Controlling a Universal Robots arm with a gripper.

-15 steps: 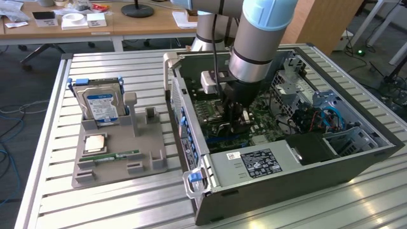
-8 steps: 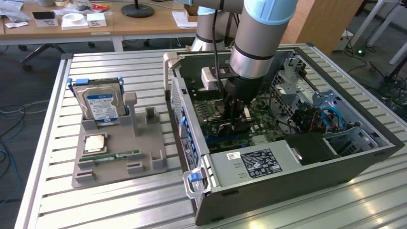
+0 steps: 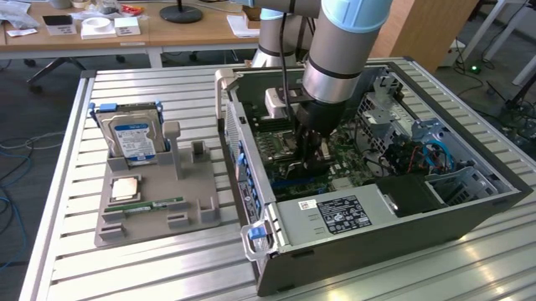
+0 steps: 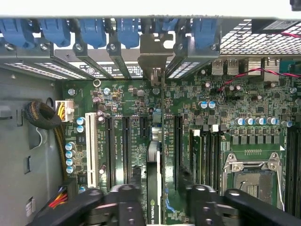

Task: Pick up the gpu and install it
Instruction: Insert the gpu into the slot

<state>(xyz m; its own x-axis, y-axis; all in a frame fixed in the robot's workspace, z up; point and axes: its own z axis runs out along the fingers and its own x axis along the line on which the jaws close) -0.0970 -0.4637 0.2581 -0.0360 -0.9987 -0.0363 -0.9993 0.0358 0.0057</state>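
The gpu [image 4: 154, 188] stands on edge on the green motherboard [image 4: 225, 108] inside the open computer case [image 3: 335, 216]. Its silver end bracket [image 4: 155, 52] sits against the case's rear slot openings. My gripper [image 4: 162, 205] hangs over the card's near end with one black finger on each side. The jaws are open, and a gap shows between the card and the right finger [image 4: 200, 202]. In the exterior view the gripper [image 3: 308, 160] reaches straight down into the middle of the case.
On the exterior view's left, a grey fixture [image 3: 159, 216] holds a silver hard drive [image 3: 132, 139], a processor chip [image 3: 125, 187] and a memory stick [image 3: 155, 205]. Beside the card are memory modules [image 4: 202, 150], an open processor socket [image 4: 251, 176] and blue slot clips [image 4: 94, 30].
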